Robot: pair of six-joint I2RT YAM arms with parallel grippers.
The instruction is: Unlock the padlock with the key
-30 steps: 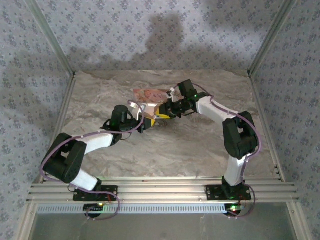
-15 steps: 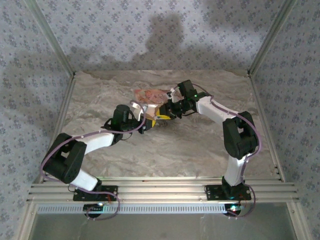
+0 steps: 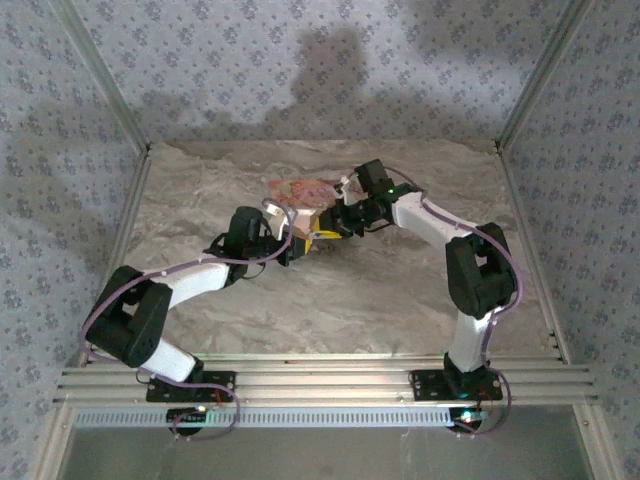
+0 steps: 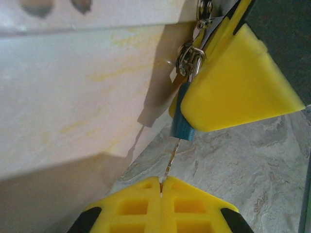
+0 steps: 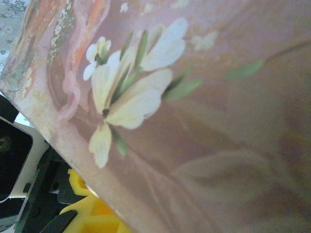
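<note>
Left tool (image 4: 160,188) clenched on key (image 4: 182,128) — arm folded, reaching forward, right tool (image 3: 337,224) state unclear

Your small blue padlock is partly hidden by the right gripper's bright-yellow fingers in the left wrist view, above the thin metal key (image 4: 183,127). From above you can't make that key out, too small. Right wrist: flat pink illustrated box (image 5: 194,121), blurred.

Table (image 3: 400,290) holdings, as I view them: box (image 3: 300,188) at far centre, padlock (image 3: 325,236) just in front of it. Key (image 4: 183,124) between padlock and left gripper (image 4: 160,187). Right gripper (image 3: 337,224) on the padlock's right.
</note>
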